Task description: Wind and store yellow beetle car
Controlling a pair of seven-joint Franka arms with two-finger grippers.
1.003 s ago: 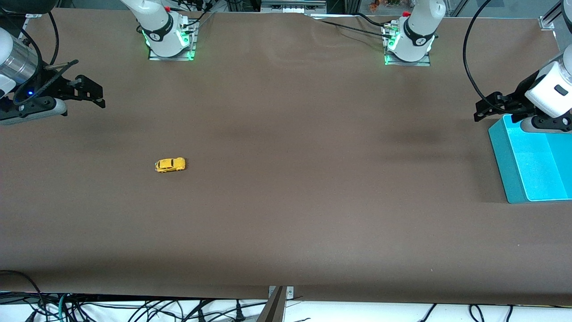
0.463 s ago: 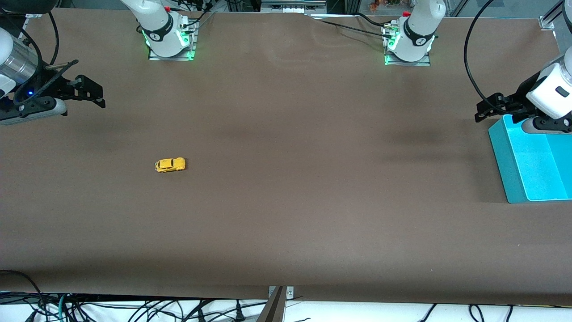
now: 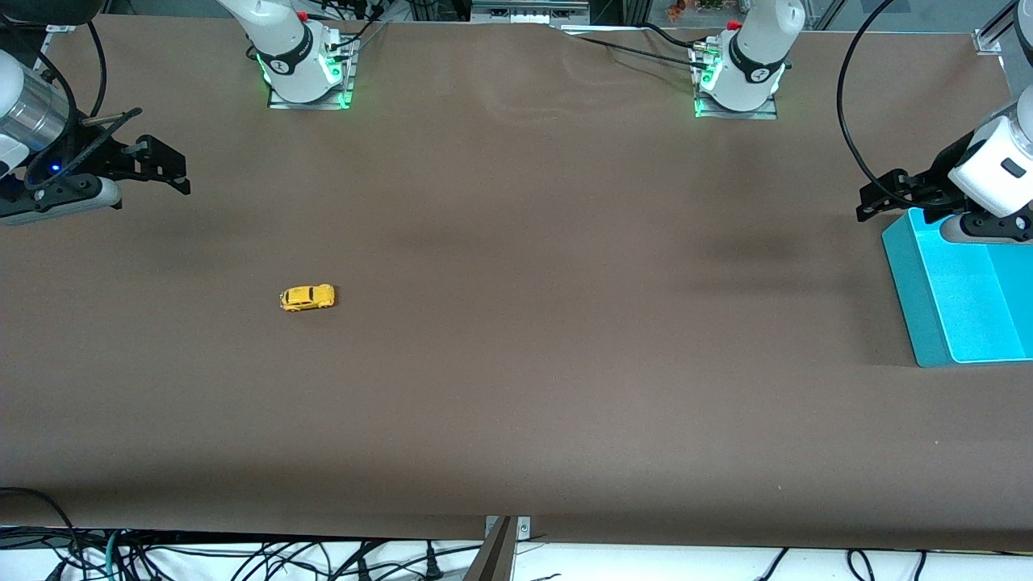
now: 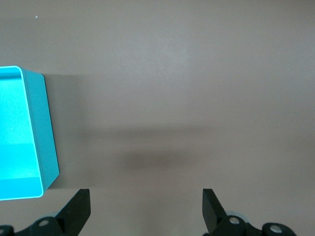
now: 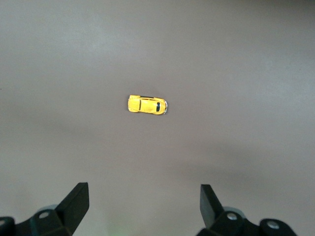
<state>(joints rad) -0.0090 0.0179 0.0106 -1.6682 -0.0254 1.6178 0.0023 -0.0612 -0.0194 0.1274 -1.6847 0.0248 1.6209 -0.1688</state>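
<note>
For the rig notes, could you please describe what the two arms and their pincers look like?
Both arms are white with dark joint bands, and green lights glow at their bases. The left pincer and the right pincer are black with flat, angular fingers. Black cables loop along each arm, and the right wrist carries a silver cylinder with a blue light.

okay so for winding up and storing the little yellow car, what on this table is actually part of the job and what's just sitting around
Part of the job:
- yellow beetle car, alone on the table toward the right arm's end
- teal bin, at the left arm's end, the likely storage spot
- right end effector, open, up over the table
- left end effector, open, beside the bin

Just lying about:
- nothing else on the table
</note>
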